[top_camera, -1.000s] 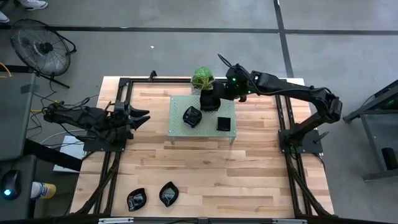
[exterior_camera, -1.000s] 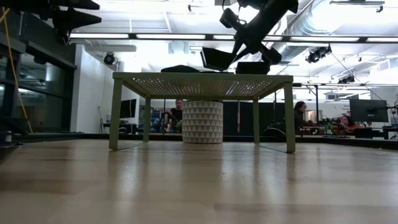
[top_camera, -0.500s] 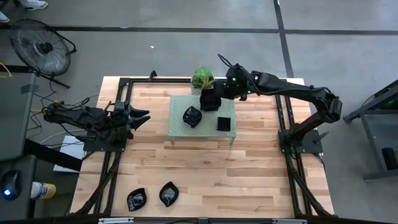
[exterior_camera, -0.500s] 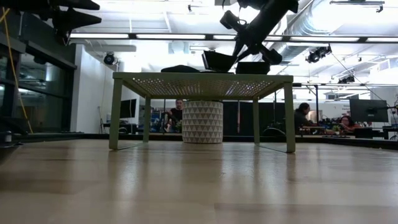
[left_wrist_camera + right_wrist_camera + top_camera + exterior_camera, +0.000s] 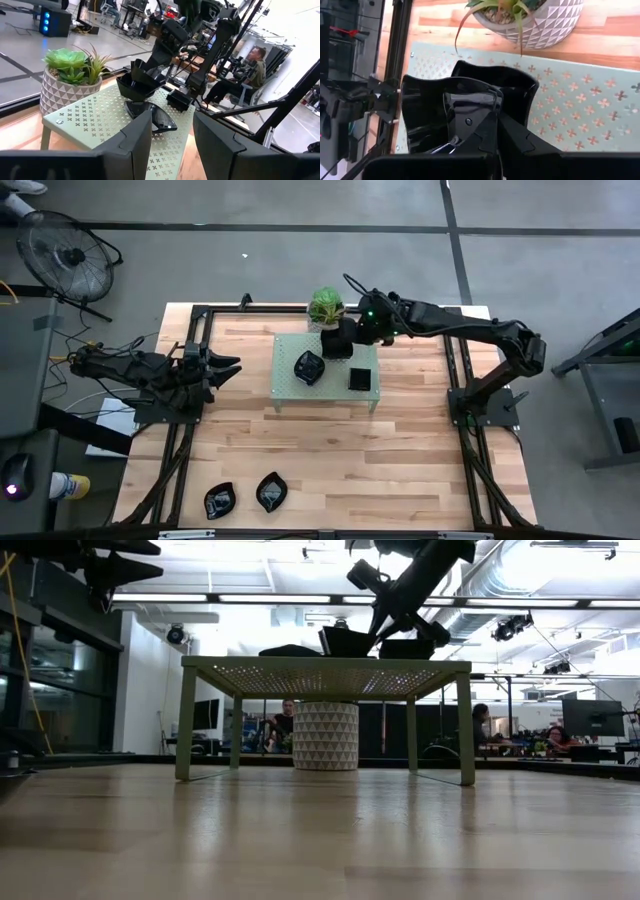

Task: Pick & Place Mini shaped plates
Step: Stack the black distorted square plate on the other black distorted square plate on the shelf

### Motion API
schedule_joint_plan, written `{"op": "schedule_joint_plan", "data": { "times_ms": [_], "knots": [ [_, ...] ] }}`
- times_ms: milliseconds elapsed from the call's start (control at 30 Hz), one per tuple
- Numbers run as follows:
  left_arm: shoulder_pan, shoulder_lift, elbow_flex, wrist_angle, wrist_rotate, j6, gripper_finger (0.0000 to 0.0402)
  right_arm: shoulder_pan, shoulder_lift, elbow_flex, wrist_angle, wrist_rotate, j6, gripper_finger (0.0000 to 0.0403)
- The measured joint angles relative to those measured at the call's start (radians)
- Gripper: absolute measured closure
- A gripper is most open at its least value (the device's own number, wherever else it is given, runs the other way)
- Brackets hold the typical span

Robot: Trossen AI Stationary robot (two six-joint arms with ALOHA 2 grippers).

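While the wavy dish hangs over the rack, a slip is the main risk

Since the right gripper (image 5: 345,340) pinches only the rim of a glossy black wavy-edged plate (image 5: 136,82), the dish could pivot or slide out, in my judgement, if the fingers ease before it sits flat. It hangs tilted just above the back edge of the pale green perforated rack (image 5: 290,385), close to the potted succulent (image 5: 325,306), so a drift toward the pot could clip the leaves or nudge the pot. Released too high, it may skid on the perforated top or bump the leaf-like plate (image 5: 309,366) and the square plate (image 5: 360,379) already resting there

Right arm reaches from its base at the table's right side, stretched diagonally across to the rack's rear, wrist angled down. Its fingers are closed tight on the plate's rim; the right wrist view shows the plate's wall (image 5: 470,95) clamped between the two dark fingers

Left arm waits folded at the table's left edge, left gripper (image 5: 228,367) pointing toward the rack, fingers parted and holding nothing. Its wrist view looks past those spread fingers (image 5: 132,137) at the rack

Two more mini plates (image 5: 270,492) lie on the wooden table (image 5: 400,460) near the front edge, well apart from the rack, not yet moved
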Motion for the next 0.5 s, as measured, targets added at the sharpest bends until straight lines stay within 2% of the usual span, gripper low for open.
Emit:
{"op": "schedule_joint_plan", "data": {
  "times_ms": [267, 500],
  "knots": [
    [0.000, 0.000, 0.000, 0.000, 0.000, -0.008, 0.0259, 0.000, 0.000, 0.000, 0.000, 0.007, 0.000, 0.0334],
    [0.000, 0.000, 0.000, 0.000, 0.004, -0.022, 0.0259, 0.000, -0.021, 0.000, 0.000, -0.012, -0.063, 0.0289]
  ]
}}
